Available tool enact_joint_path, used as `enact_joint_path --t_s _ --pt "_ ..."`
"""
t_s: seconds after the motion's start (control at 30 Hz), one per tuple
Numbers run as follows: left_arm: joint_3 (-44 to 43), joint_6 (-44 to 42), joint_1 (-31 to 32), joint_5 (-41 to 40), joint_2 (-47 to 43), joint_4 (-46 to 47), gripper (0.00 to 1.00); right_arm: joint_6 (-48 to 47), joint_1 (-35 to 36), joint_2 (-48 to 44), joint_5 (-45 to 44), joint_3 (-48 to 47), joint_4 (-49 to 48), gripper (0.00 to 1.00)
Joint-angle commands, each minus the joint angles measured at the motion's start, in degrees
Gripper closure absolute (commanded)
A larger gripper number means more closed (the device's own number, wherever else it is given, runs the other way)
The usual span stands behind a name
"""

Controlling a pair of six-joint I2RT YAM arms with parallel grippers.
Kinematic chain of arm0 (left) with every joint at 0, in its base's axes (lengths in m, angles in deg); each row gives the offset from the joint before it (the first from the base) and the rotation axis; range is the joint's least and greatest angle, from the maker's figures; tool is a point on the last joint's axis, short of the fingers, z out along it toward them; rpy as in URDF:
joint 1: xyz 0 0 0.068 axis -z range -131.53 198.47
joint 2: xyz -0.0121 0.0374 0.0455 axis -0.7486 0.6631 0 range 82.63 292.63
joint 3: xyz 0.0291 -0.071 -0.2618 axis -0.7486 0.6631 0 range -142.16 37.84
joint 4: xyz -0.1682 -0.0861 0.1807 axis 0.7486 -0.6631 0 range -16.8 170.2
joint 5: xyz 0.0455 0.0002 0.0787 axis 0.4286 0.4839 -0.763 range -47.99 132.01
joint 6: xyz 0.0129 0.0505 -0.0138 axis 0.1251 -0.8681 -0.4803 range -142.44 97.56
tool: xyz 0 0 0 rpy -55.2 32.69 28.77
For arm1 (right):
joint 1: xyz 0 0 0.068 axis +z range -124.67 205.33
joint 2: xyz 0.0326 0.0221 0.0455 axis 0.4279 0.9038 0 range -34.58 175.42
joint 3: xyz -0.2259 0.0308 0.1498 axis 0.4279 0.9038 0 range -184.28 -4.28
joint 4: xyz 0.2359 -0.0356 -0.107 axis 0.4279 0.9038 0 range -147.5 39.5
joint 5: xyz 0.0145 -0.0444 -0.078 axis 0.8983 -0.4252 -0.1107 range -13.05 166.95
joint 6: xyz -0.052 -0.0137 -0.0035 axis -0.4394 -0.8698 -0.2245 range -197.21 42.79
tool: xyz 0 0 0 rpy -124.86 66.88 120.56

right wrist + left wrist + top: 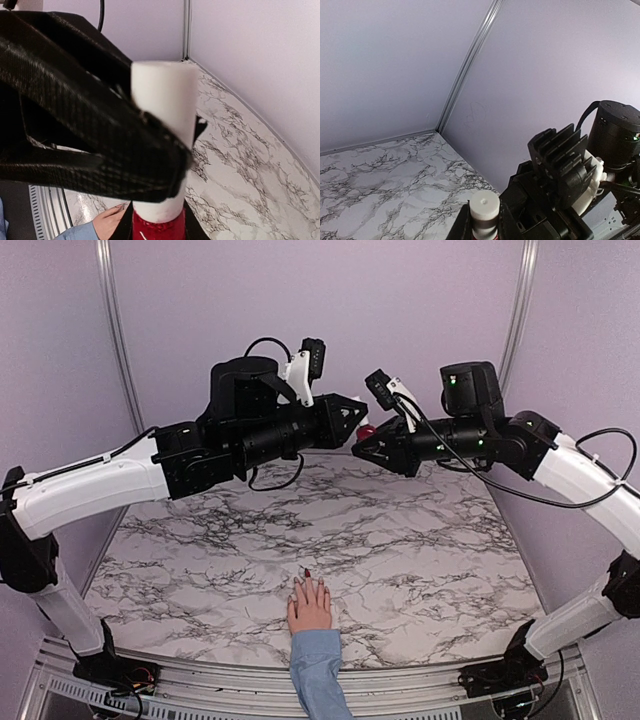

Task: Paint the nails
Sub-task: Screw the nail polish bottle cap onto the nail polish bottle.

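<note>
Uncapping judged in hand, upper centre: polish bottle (pixel 157 226) is clamped by right gripper (pixel 366 446), white cap (pixel 484 206) pinched by left gripper (pixel 354 419). Cap to be twisted off before nails (pixel 307 574) are reached.

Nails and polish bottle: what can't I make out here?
- Top view: nails too small to count painted ones.
- Right wrist view: bottom edge cuts the hand and bottle; left gripper partly covers the white cap.
- Left wrist view: hand out of frame.
</note>
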Motion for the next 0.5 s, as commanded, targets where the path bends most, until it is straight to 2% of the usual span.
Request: enact_joint_path --t_s 0.0,0.23,0.47 --pt "6.2 -1.3 -0.7 9.1 -3.5 6.5 1.0 -0.2 0.5 -3.0 9.7 -4.3 -7.1 1.0" --pt "7.3 -5.3 -2.2 27.9 -4.3 9.1 1.0 0.2 0.4 -3.4 23.1 -6.4 -10.1 1.0" --pt "8.2 -7.3 -2.6 41.7 -4.5 12.3 1.0 2.8 0.4 -4.2 33.3 -7.9 -14.9 1.0"
